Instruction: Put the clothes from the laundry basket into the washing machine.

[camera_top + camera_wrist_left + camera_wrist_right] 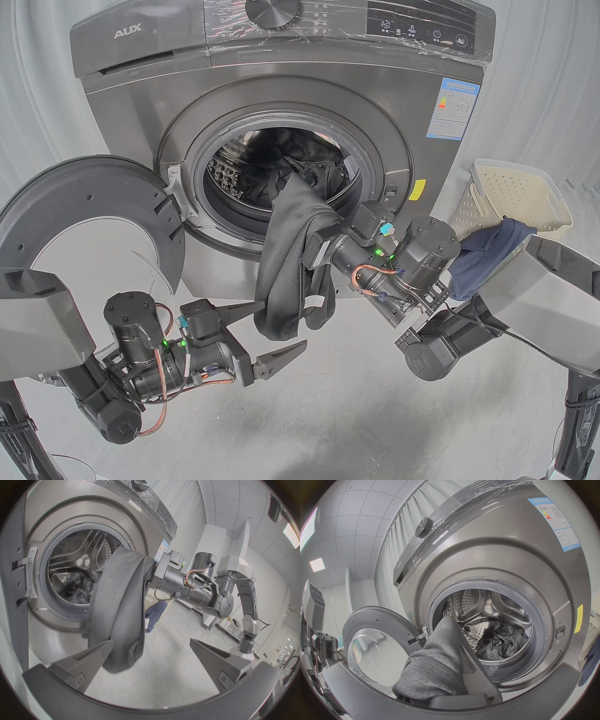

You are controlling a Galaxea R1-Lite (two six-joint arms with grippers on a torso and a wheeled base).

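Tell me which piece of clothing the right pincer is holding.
The grey garment, draped over the right pincer before the washer opening. The blue garment hangs from the basket; the black clothes lie inside the drum.

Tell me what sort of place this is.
Probably a test room staged as a laundry corner: a washer with its door open, a laundry basket beside it, plain curtains behind.

Grey floor [350,400], washing machine [281,94], laundry basket [519,194]
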